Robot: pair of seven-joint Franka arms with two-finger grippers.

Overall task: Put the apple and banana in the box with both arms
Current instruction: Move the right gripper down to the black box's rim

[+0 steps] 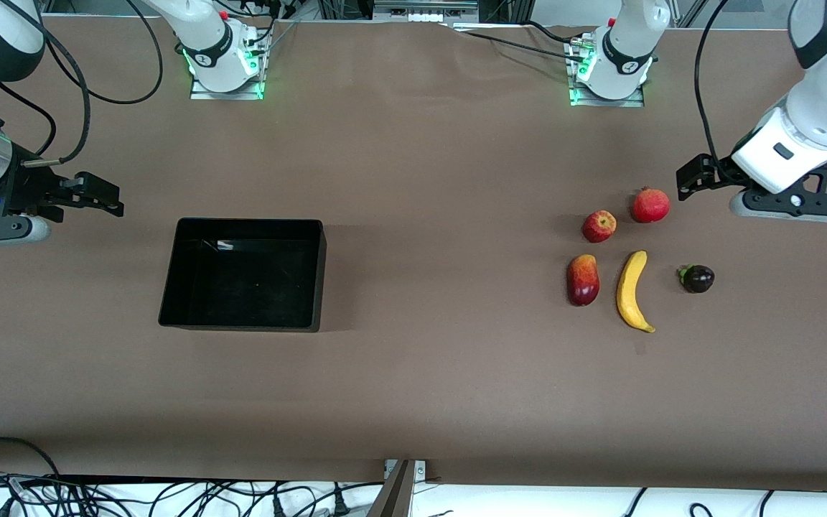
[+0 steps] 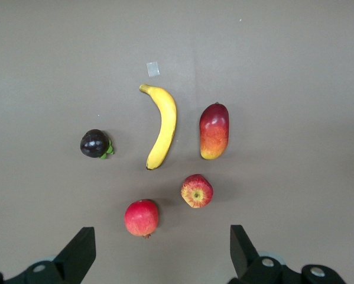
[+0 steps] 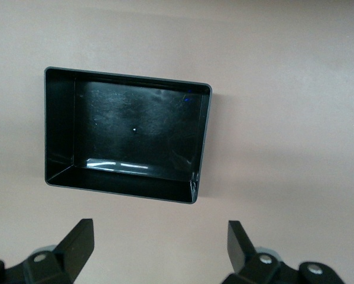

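Apple (image 1: pixel 599 225), banana (image 1: pixel 632 290) near left end effector (image 1: pixel 701 179).

Five fruits: one apple (image 1: pixel 599 226), one banana (image 1: pixel 632 290), one mango (image 1: pixel 582 280), one pomegranate (image 1: pixel 650 205), one mangosteen (image 1: pixel 697 278). One black box (image 1: pixel 243 322). Two arms.

The brown matte surface (image 1: pixel 442 373) carries a shallow black plastic box (image 1: pixel 173 287) toward the right arm's end. Toward the left arm's end lie 5 fruits: a small red-yellow apple (image 1: pixel 599 226), a curved yellow banana (image 1: pixel 632 289), a round red crowned fruit (image 1: pixel 650 205), an elongated red-yellow mango (image 1: pixel 582 280) and a dark purple round fruit (image 1: pixel 698 278).
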